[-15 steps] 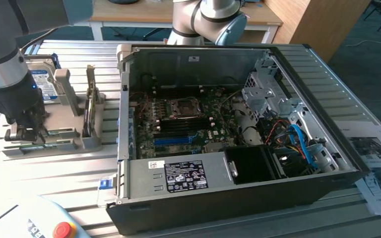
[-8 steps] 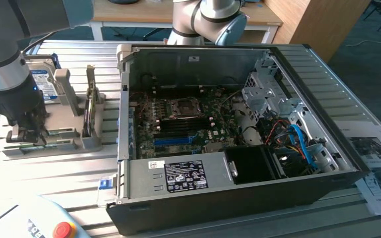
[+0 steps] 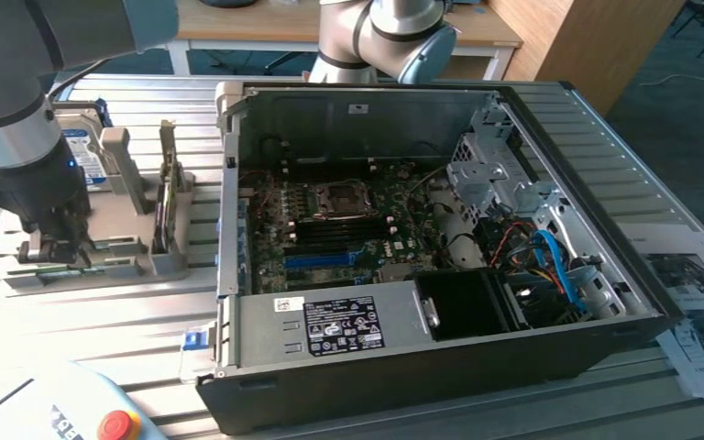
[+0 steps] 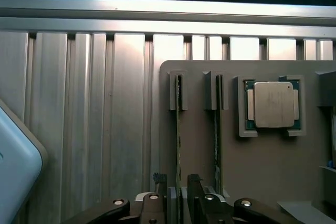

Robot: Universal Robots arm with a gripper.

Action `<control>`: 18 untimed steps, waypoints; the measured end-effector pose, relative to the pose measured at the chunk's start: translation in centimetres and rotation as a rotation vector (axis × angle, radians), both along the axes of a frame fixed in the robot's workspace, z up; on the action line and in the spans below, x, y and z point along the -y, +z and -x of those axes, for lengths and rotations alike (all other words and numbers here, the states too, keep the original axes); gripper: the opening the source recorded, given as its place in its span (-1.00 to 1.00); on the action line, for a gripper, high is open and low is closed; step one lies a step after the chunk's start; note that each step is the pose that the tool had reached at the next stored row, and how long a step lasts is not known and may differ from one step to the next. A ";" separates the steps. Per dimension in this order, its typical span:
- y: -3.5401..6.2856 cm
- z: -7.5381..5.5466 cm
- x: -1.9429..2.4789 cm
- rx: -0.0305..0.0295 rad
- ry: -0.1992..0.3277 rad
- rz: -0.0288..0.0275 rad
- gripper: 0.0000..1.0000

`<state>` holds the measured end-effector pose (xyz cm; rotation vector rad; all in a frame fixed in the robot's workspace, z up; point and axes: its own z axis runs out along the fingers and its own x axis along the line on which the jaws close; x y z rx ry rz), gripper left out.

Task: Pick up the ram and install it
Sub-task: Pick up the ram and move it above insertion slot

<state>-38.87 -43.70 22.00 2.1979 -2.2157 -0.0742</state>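
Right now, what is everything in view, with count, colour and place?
ram sticks: two, green, on edge in slots of the holder.
processor chip: one, silver, in a recess of the holder.
holder: one, grey, on the table at the exterior view's left of the case.
computer case: one, black, open, mid-table.
motherboard: one, dark, inside the case.
papers: several, white, the exterior view's right of the case.
red button: one, the exterior view's lower left corner.
table: one, silver, slatted.
arm: one, grey, above the holder.
pincer: one, dark, open, straddling one ram stick.
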 end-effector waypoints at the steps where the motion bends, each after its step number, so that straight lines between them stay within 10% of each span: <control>1: 0.00 0.0 0.00 0.0000 0.000 0.0000 -0.40; 18: -0.70 0.0 0.00 0.0000 0.000 0.0000 -0.40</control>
